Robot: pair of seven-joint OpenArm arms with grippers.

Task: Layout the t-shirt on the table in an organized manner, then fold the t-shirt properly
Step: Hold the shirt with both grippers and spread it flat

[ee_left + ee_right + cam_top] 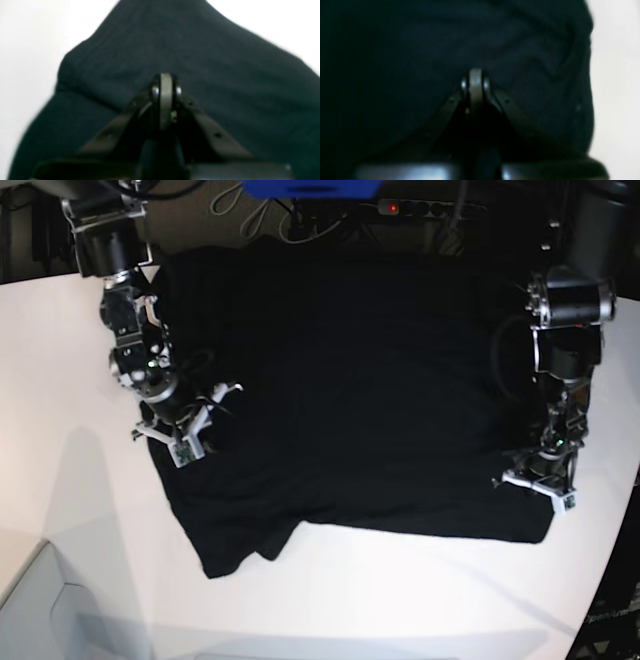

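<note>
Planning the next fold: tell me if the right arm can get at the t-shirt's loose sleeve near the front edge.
Probably yes: the sleeve lies flat on the white table, just below the right tool, nothing between.

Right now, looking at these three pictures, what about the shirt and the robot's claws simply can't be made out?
- t-shirt print: base view shows only plain black; none visible.
- left gripper and right gripper: wrist views are blurred; whether cloth is pinched between the shut fingertips is unclear.
- Shirt's far edge: base view, lost against the dark clutter behind the table.
- Both grippers' tips: base view, too small.
</note>
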